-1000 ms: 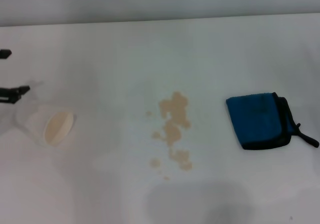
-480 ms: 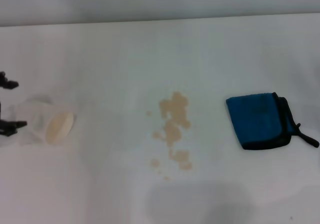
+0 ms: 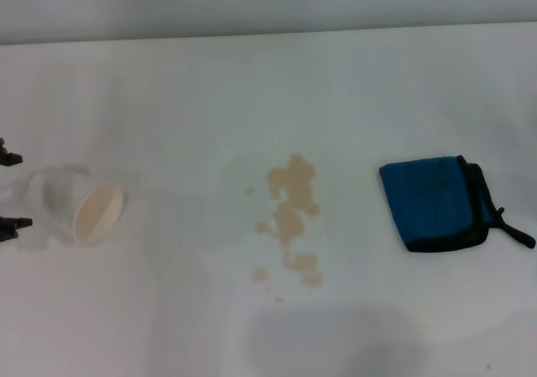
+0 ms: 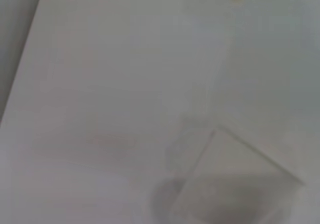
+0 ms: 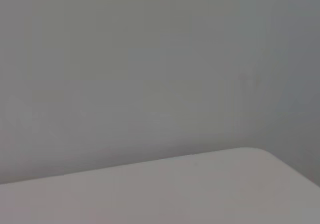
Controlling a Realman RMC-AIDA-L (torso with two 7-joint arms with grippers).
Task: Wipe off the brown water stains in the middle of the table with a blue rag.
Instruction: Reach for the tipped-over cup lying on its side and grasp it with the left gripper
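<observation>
Blue rag point(image 3: 438, 203) — far from left jaws point(image 3: 8, 190), untouched.

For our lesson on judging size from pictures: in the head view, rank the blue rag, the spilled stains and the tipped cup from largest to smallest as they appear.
1. Blue rag and brown stains: similar extent, too close to rank; the stains are scattered.
2. White cup, lying on its side: smallest.

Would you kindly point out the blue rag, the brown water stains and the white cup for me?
blue rag point(image 3: 428, 202): head view, middle of the blue cloth.
brown water stains point(image 3: 289, 217): head view, central blotch.
white cup point(image 3: 57, 194): head view, its side wall.
</observation>
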